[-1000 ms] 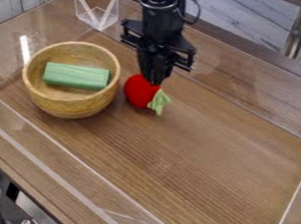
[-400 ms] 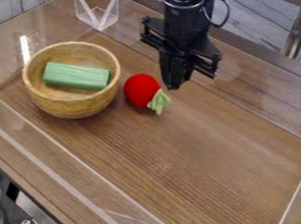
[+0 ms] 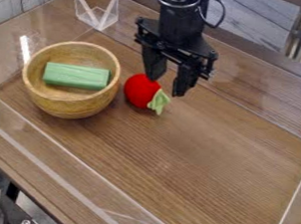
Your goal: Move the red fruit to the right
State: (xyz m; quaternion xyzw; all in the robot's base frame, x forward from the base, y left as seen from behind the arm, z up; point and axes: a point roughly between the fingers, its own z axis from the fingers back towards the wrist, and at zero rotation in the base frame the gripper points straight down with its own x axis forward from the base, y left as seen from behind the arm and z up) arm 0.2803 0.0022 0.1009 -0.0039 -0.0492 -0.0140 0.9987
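The red fruit (image 3: 142,88) lies on the wooden table with its green leafy cap (image 3: 159,103) pointing to the front right, just right of the wooden bowl (image 3: 71,105). My black gripper (image 3: 169,84) hangs pointing down, a little above and behind the fruit's right side. Its jaws stand open, with nothing between them. One finger (image 3: 154,76) is over the fruit's top edge, the other (image 3: 185,85) to its right. Whether a finger touches the fruit I cannot tell.
A light green oblong block (image 3: 75,75) lies inside the bowl. Low clear plastic walls (image 3: 131,197) fence the table's edges. A clear plastic holder (image 3: 93,12) stands at the back left. Bare wood (image 3: 231,142) spreads to the right of the fruit.
The gripper, shut low at the fruit a second ago, rose and shifted slightly right, then opened its jaws. The fruit stays where it was.
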